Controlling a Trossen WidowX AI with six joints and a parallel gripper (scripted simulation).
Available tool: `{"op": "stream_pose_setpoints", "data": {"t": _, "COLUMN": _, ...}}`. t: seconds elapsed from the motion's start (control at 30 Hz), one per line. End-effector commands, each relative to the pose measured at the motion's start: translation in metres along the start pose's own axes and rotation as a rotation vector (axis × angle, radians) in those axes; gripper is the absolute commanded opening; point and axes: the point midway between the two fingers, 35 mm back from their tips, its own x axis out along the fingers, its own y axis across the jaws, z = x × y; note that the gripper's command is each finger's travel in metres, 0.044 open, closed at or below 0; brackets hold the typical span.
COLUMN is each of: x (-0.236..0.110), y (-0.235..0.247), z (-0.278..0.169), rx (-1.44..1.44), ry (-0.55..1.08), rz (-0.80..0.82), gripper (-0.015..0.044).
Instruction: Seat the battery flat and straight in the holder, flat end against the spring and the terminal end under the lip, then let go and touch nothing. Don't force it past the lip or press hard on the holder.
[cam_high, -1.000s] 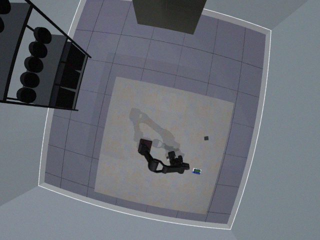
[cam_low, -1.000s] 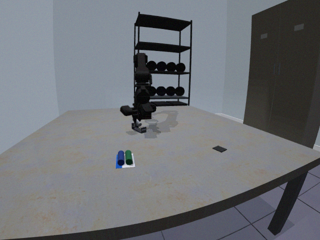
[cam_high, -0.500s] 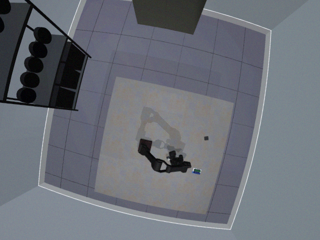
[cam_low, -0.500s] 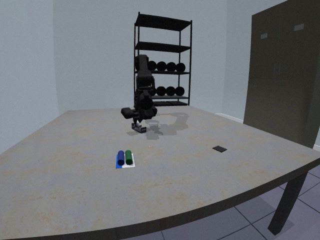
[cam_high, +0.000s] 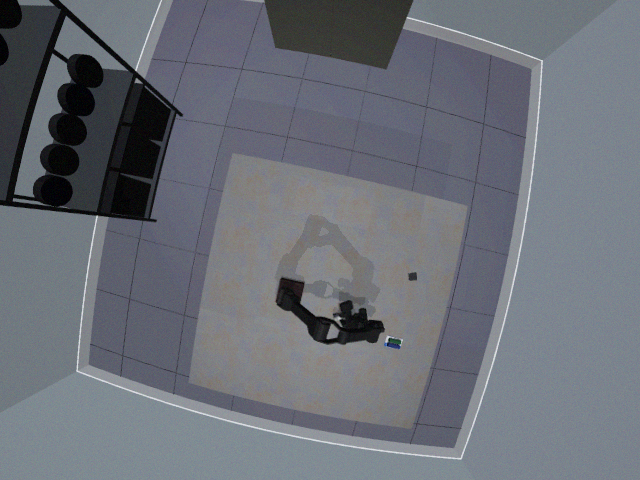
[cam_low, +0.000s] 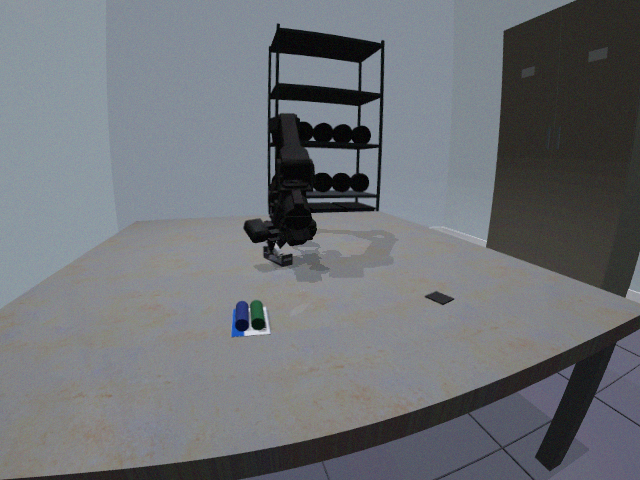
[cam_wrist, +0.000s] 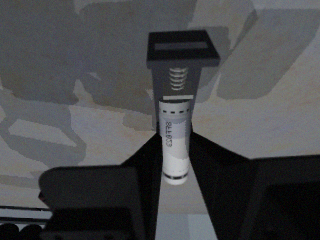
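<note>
The gripper (cam_wrist: 175, 150), nearly closed, clamps one white battery (cam_wrist: 175, 145), its far end at the one holder (cam_wrist: 183, 55) toward 12 o'clock. Two cylinders, one blue (cam_low: 241, 315), one green (cam_low: 256, 314), lie touching on one white card (cam_low: 264, 325).

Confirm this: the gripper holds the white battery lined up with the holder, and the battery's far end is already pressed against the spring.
Not quite. The gripper does hold the white battery lined up with the holder, but the wrist view shows a gap between its far end and the spring; they are not touching.
</note>
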Motion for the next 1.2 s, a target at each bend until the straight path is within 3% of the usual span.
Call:
{"op": "stream_pose_setpoints", "data": {"t": 0.0, "x": -0.001, "y": -0.001, "z": 0.002, "rx": 0.004, "ry": 0.005, "rz": -0.004, "gripper": 0.0067}}
{"op": "stream_pose_setpoints", "data": {"t": 1.17, "x": -0.011, "y": -0.001, "z": 0.022, "rx": 0.005, "ry": 0.011, "rz": 0.005, "gripper": 0.0067}}
